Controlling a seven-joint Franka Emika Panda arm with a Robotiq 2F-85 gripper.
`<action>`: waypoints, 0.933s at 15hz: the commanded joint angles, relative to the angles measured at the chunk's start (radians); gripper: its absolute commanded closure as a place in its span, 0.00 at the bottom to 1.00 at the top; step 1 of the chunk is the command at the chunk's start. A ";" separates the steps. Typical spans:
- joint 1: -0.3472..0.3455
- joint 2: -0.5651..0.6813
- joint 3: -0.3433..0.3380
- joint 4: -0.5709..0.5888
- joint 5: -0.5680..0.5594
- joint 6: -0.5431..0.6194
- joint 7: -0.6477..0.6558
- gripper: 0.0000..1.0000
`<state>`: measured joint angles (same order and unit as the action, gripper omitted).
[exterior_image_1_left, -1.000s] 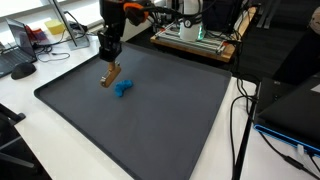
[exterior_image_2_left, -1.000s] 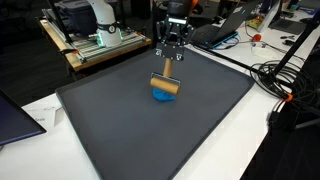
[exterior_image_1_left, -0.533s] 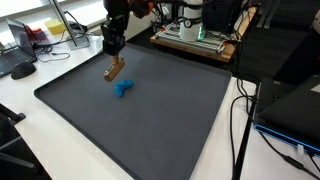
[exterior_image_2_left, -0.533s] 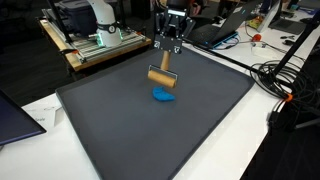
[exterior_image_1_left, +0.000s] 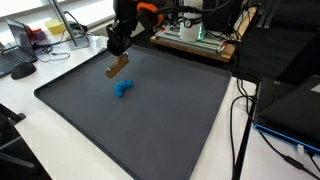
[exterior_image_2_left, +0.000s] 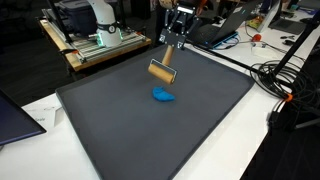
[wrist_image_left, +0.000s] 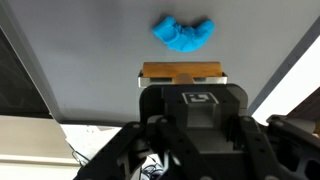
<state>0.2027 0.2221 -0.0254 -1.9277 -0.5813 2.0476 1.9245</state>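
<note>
**Wooden roller held above the mat**

The gripper (exterior_image_1_left: 119, 57) hung over the far part of the dark mat (exterior_image_1_left: 150, 135), its jaws closed on a wooden roller (exterior_image_1_left: 118, 67). The roller's handle sat between the fingertips and its head stuck out to either side of them; in the wrist view it lay crosswise just past the gripper (wrist_image_left: 182, 86), a tan bar (wrist_image_left: 182, 72) with both ends showing. In both exterior views the roller was tilted and clear of the mat, touching nothing but the jaws.

A small blue piece (exterior_image_1_left: 123, 88) lay flat on the mat, on the near side of the roller and apart from it. In an exterior view it lay on the mat (exterior_image_2_left: 150, 140) almost straight under the roller (exterior_image_2_left: 162, 71) and gripper (exterior_image_2_left: 168, 58), the blue piece (exterior_image_2_left: 163, 96) free of both. The wrist view showed it (wrist_image_left: 185, 34) beyond the roller, with bare mat between them.
</note>
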 joint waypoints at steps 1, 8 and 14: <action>0.029 0.114 0.019 0.146 -0.057 -0.122 0.101 0.78; 0.096 0.356 -0.001 0.424 -0.080 -0.351 0.231 0.78; 0.121 0.527 -0.029 0.634 -0.065 -0.470 0.275 0.78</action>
<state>0.2978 0.6629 -0.0286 -1.4295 -0.6335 1.6599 2.1788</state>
